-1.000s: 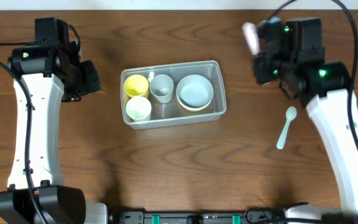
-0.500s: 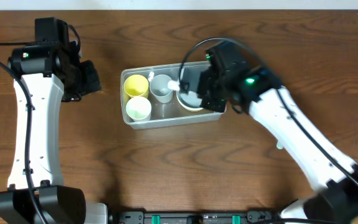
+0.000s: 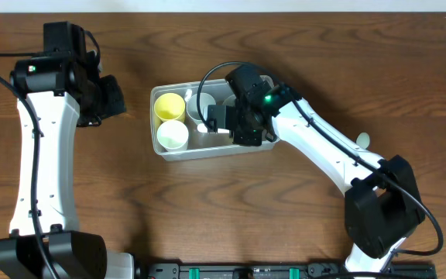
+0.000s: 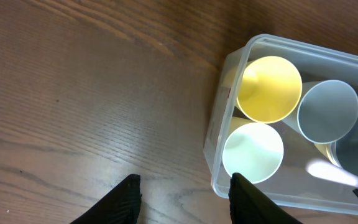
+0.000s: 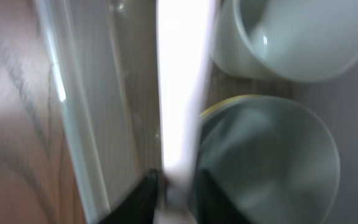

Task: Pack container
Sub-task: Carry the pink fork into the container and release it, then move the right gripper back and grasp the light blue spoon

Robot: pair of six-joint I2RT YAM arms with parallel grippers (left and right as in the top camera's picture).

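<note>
The clear plastic container (image 3: 215, 153) stands at the table's middle and holds a yellow cup (image 3: 169, 105), a pale green cup (image 3: 173, 136) and a grey-blue cup (image 3: 200, 105). My right gripper (image 3: 221, 124) is down inside it, opening to let go of a pale pink-white utensil (image 5: 182, 93) that hangs between the container's wall (image 5: 73, 106) and a grey-green bowl (image 5: 272, 162). The bowl is mostly hidden under the arm in the overhead view. My left gripper (image 3: 114, 97) is open and empty, to the left of the container (image 4: 219, 134).
A pale green spoon (image 3: 362, 140) lies on the wood to the right of the container, partly hidden by my right arm. The left wrist view shows the yellow cup (image 4: 269, 89) and the pale green cup (image 4: 252, 152) side by side.
My right arm swung from the far right to the container with the utensil and has lowered into it near the grey-blue cup. The left arm has not moved.
</note>
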